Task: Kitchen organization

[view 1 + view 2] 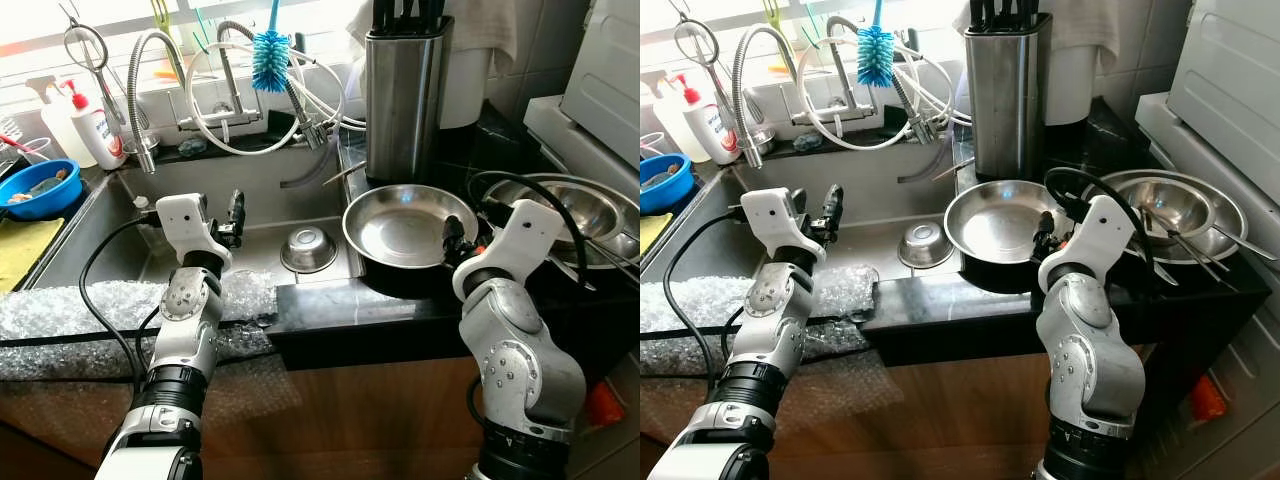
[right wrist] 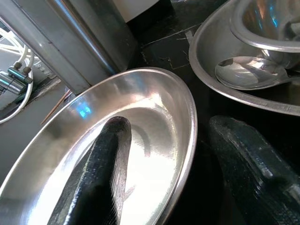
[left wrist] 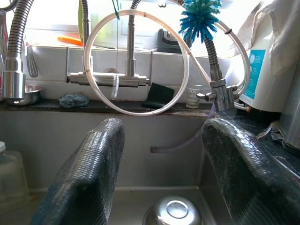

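The right gripper (image 2: 161,173) is seen at the near rim of a wide steel pan (image 1: 405,226) resting on the black counter (image 1: 330,310). Its fingers are spread apart, one finger (image 2: 101,173) lying over the inside of the pan and the other outside the rim above the counter, so that the rim passes between them; no closure on the rim is shown. Just beyond and to the outer side of this gripper, a large steel bowl (image 2: 225,79) is found, holding a smaller bowl (image 1: 1170,200) and a ladle (image 2: 248,72). Straight ahead of it, behind the pan, a steel knife block (image 1: 403,95) stands upright.

The left gripper (image 3: 161,173) is held above the sink (image 1: 260,180), its fingers (image 3: 86,173) parted widely and holding nothing. Below and slightly ahead of it, an overturned small steel bowl (image 1: 308,249) lies on the sink floor. Further ahead, the tap assembly (image 3: 110,79) with a looped white hose (image 3: 185,70) and a blue bottle brush (image 1: 270,58) is mounted at the back wall. To the outer side of this gripper, a blue bowl (image 1: 35,188) and a white pump bottle (image 1: 95,130) are set on the sink surround. Behind the gripper, bubble wrap (image 1: 90,310) is laid along the front edge of the sink.
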{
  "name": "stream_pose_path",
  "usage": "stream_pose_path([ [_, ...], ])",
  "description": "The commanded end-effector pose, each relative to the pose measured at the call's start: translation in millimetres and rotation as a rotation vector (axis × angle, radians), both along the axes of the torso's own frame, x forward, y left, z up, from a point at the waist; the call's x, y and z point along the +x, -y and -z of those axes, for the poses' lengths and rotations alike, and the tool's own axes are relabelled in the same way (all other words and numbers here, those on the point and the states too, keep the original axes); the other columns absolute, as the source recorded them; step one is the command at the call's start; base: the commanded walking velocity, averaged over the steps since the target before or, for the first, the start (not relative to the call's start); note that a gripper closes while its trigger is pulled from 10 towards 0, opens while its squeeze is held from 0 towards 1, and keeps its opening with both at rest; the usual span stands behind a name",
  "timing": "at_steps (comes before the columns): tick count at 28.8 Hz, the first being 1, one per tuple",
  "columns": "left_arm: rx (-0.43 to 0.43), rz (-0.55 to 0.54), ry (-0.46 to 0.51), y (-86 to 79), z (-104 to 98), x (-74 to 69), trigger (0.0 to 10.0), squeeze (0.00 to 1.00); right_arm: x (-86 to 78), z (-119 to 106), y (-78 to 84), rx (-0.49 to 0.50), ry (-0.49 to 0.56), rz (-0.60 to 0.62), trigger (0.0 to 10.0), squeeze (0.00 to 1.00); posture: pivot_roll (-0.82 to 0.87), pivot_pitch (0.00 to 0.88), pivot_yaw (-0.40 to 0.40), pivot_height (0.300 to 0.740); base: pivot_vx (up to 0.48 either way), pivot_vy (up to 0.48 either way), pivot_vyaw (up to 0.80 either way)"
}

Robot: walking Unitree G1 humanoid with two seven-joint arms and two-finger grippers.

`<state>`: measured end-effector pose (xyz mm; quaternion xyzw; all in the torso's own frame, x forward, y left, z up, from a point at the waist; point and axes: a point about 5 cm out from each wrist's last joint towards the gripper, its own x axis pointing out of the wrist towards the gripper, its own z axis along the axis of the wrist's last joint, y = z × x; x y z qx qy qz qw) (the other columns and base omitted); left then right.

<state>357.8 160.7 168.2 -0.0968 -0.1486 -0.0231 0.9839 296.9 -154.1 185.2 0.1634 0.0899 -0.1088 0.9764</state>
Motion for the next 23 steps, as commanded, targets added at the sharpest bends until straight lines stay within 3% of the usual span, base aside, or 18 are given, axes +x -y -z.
stream_pose_path([
  [1, 0.021, -0.002, -0.004, -3.4, -3.8, 2.7, 10.0, 0.00, 4.6, -0.1, -3.7, 0.042, -0.017, -0.003, 10.0, 0.00, -0.15, 0.000, 0.146, 0.740, 0.000, 0.000, 0.00],
  [20, 0.033, 0.017, -0.023, -3.9, -1.8, 3.1, 10.0, 0.00, 18.6, 6.2, -1.9, 0.103, -0.072, 0.042, 10.0, 0.00, -0.14, 0.000, 0.147, 0.740, 0.000, 0.000, 0.00],
  [21, 0.033, 0.019, -0.024, -3.6, -1.7, 3.1, 10.0, 0.00, 18.7, 6.6, -2.0, 0.108, -0.071, 0.043, 4.8, 0.00, -0.14, 0.000, 0.147, 0.740, 0.000, 0.000, 0.00],
  [22, 0.034, 0.020, -0.025, -3.6, -1.6, 3.2, 10.0, 0.00, 18.7, 6.7, -1.9, 0.109, -0.072, 0.046, 1.8, 0.00, -0.14, 0.000, 0.146, 0.740, 0.000, 0.000, 0.00],
  [23, 0.034, 0.022, -0.025, -3.5, -1.6, 3.2, 10.0, 0.00, 18.7, 6.9, -1.9, 0.110, -0.072, 0.048, 1.8, 0.00, -0.14, 0.000, 0.146, 0.740, 0.000, 0.000, 0.00],
])
